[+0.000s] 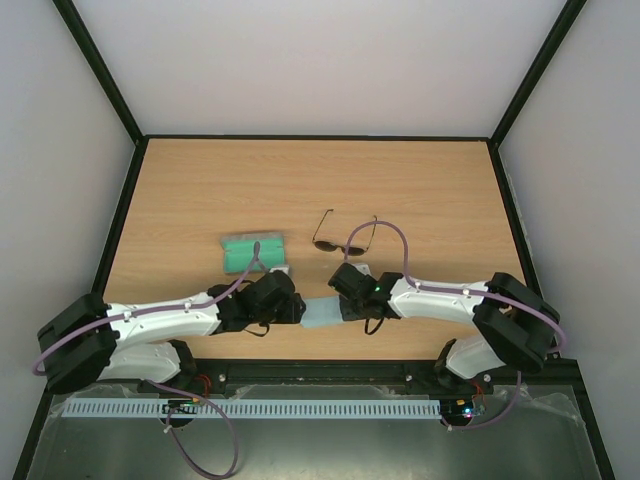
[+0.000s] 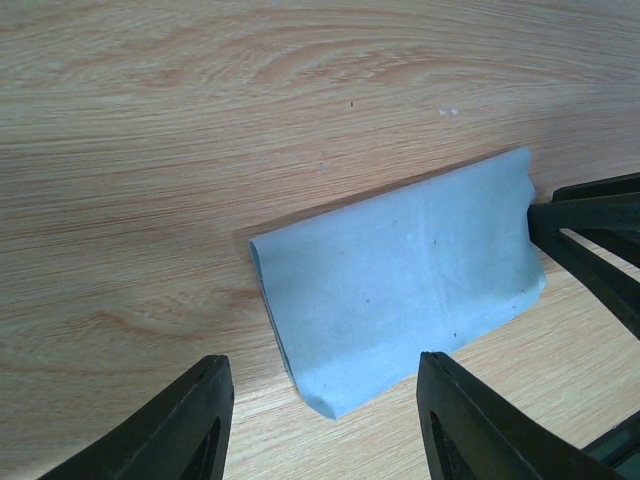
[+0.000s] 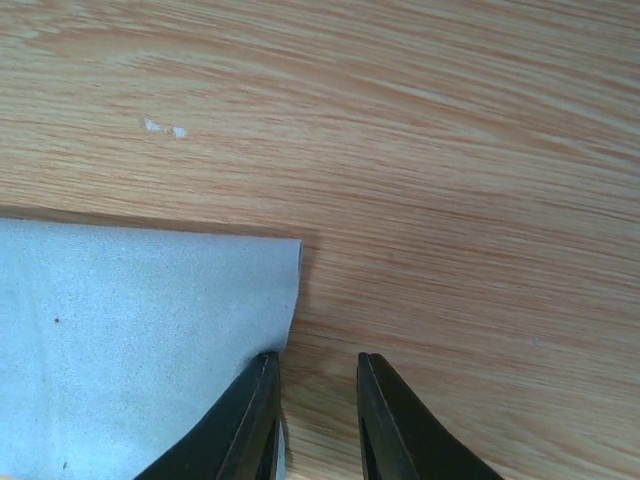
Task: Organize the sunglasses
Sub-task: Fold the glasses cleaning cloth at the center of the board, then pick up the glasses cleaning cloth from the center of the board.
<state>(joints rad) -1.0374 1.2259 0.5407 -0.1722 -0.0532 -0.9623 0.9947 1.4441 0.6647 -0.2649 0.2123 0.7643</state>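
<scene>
Sunglasses: the sunglasses (image 1: 344, 240) lie flat on the table (image 1: 430, 190), near the middle. Their two dark lenses are on the side near the robot and their thin arms stick out toward the far side. Nothing is holding them.
Case: the case (image 1: 252, 252) lies open with its green inside showing. It is to the left of the sunglasses and is not touching them.
Cloth: the light blue cloth (image 2: 400, 285) lies on the wood at the near side of the table, between the two grippers. It looks folded, with a soft rounded edge.
Left gripper: the left gripper (image 2: 322, 365) is low over the table with its fingers (image 2: 190, 425) spread wide. One end of the cloth sits in front of the gap. The fingers are not pinching it.
Right gripper: the right gripper (image 3: 317, 362) is at the other end of the cloth. Its fingers (image 3: 250, 420) are close together, with only a thin strip of wood showing between them. One finger is right at the cloth's corner and may be touching it, but the view is too close to be sure.
Sunglasses and right gripper: the sunglasses are just past this gripper, farther from the robot.
</scene>
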